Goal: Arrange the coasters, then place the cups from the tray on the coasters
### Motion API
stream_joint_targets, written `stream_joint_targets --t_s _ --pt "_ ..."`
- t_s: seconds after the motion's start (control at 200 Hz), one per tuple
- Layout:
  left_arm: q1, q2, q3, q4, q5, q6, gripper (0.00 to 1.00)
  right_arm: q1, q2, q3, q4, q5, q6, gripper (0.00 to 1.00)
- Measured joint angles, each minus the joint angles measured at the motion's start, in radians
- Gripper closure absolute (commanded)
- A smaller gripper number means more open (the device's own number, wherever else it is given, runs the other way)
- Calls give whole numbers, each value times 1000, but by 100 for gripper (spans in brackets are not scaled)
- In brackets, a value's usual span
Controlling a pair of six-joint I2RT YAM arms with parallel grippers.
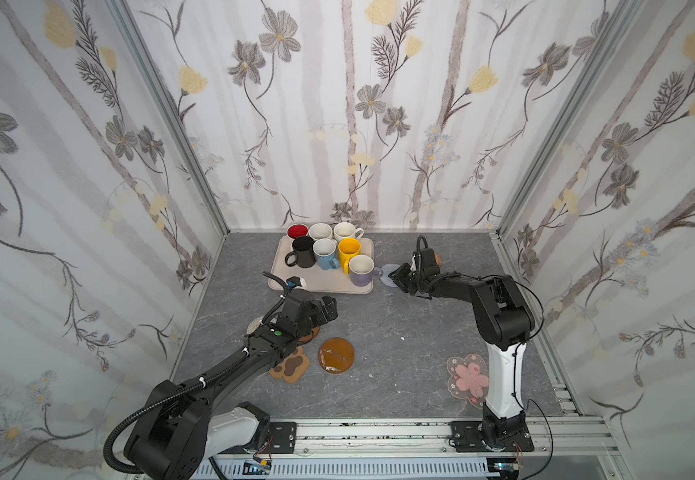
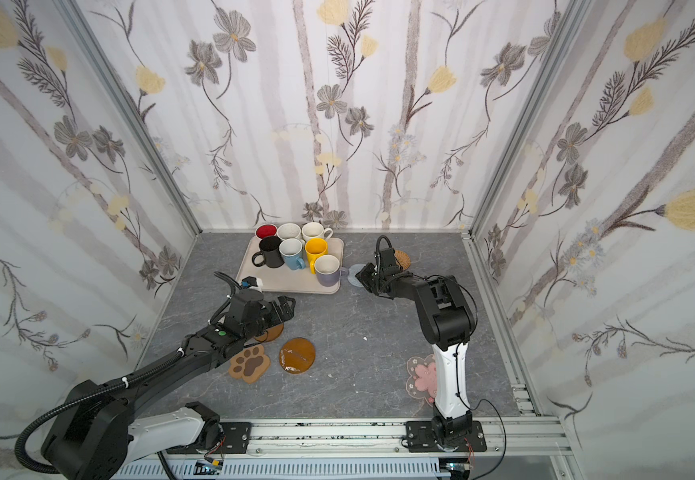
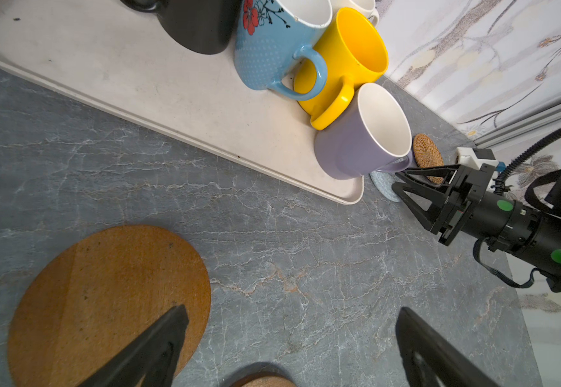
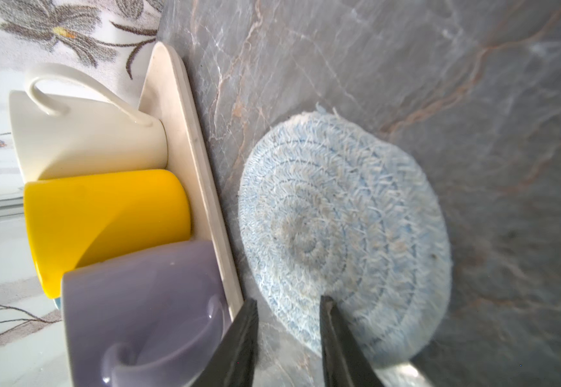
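Grey marbled worktop (image 1: 379, 324). Left tool (image 3: 292, 308) gapes wide over amber disc (image 3: 104, 295); right tool (image 4: 289, 298), narrowed but empty, at pale blue coaster (image 4: 343, 234) beside tray (image 4: 185, 150), probably to shift it.

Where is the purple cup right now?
In both top views the lavender mug stands on the beige tray's near right corner, just in front of the yellow mug, its handle toward the pale blue crochet coaster beside the tray.

Seven upright mugs (image 1: 349, 249) crowd the beige tray (image 1: 329, 281); blue coaster (image 4: 339, 234) lies flat just beside it, amber coaster (image 1: 336, 355) well apart.
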Motion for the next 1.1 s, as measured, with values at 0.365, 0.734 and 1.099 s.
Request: stream_joint_targets --t_s 0.365,0.734,1.099 --pt "1 36 1 4 -1 1 0 -23 72 110 -13 -8 60 66" --pt "3 52 26 9 -8 9 0 -35 59 160 -52 11 32 59" --pt "-85 -21 90 -3 -2 8 0 -29 -412 -40 -204 135 -240 47"
